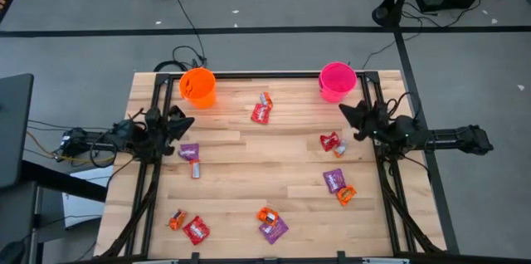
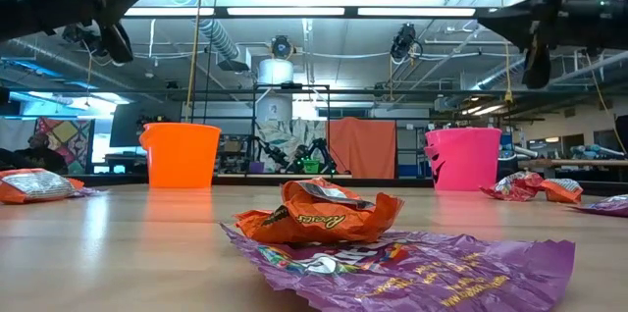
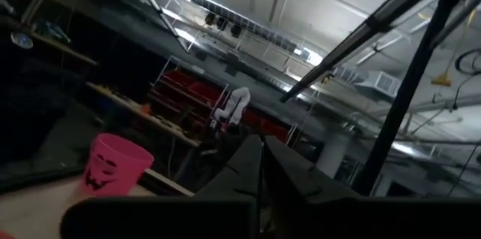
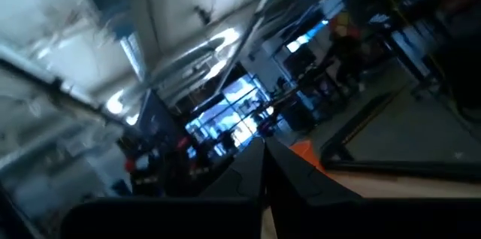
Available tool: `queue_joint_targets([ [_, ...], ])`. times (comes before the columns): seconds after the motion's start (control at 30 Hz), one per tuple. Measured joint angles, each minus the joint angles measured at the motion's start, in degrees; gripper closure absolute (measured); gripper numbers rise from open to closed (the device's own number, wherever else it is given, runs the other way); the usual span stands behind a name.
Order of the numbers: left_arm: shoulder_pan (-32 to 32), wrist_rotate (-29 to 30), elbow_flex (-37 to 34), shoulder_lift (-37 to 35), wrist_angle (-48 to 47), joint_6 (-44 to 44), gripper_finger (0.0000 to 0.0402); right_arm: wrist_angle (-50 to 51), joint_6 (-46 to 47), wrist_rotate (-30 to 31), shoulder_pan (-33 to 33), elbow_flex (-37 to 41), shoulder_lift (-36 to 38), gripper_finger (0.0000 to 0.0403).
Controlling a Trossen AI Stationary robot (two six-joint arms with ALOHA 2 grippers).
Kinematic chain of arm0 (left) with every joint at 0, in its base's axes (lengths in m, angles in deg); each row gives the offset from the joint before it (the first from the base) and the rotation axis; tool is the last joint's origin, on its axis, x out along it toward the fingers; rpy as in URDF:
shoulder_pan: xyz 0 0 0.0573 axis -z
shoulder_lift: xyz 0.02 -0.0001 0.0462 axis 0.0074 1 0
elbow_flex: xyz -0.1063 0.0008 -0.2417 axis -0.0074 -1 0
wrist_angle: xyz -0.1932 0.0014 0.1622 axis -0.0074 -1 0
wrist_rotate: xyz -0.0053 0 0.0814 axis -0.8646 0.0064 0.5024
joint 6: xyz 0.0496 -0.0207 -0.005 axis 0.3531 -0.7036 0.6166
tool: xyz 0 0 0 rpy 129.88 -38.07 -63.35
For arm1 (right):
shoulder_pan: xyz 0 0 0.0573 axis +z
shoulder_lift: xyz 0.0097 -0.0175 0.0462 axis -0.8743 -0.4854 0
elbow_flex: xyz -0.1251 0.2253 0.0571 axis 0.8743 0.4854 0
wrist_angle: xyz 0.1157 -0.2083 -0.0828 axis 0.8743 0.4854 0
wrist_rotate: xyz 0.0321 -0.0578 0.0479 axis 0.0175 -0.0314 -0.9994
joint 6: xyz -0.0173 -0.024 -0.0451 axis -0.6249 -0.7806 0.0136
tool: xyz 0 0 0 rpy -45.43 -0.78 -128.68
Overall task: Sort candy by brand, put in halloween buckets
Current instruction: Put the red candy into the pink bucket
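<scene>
The orange bucket [image 1: 197, 87] stands on its base at the table's far left, and the pink bucket [image 1: 337, 80] at the far right. Small wrapped candies lie flat and scattered on the wood: a red one [image 1: 262, 112], a purple one [image 1: 190, 153], a red one [image 1: 331, 142], a purple one [image 1: 334, 179] and several more near the front. An orange candy [image 2: 319, 216] rests on a purple one [image 2: 412, 263] close to the low camera. My left gripper [image 1: 187, 123] hovers shut at the left edge. My right gripper [image 1: 345, 110] hovers shut at the right edge. Both are raised above the table with nothing in them.
The dark frame rails [image 1: 149, 189] run along the table's left and right sides under the arms. The middle of the wooden table [image 1: 265, 164] lies between the scattered candies. Cables [image 1: 178, 56] lie on the floor beyond the far edge.
</scene>
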Motion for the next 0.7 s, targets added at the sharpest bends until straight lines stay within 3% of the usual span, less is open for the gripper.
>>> queue_joint_targets([
  [0.1,0.0,0.0,0.0,0.77,-0.24,-4.18,0.038,-0.33,4.52,-0.13,0.02,0.0,-0.5,0.038],
  [0.27,0.0,0.0,0.0,5.96,-3.35,-11.26,0.0375,0.13,7.14,-6.24,0.02,-1.72,-3.87,0.0374],
  [0.47,-0.1,-0.02,2.38,17.04,-3.22,-13.16,0.0353,0.15,9.93,-7.0,0.02,-7.6,-12.2,0.0359],
  [0.7,-2.12,0.0,11.65,32.23,-5.01,-12.74,0.0311,0.79,10.27,-8.28,0.01,-16.21,-24.04,0.034],
])
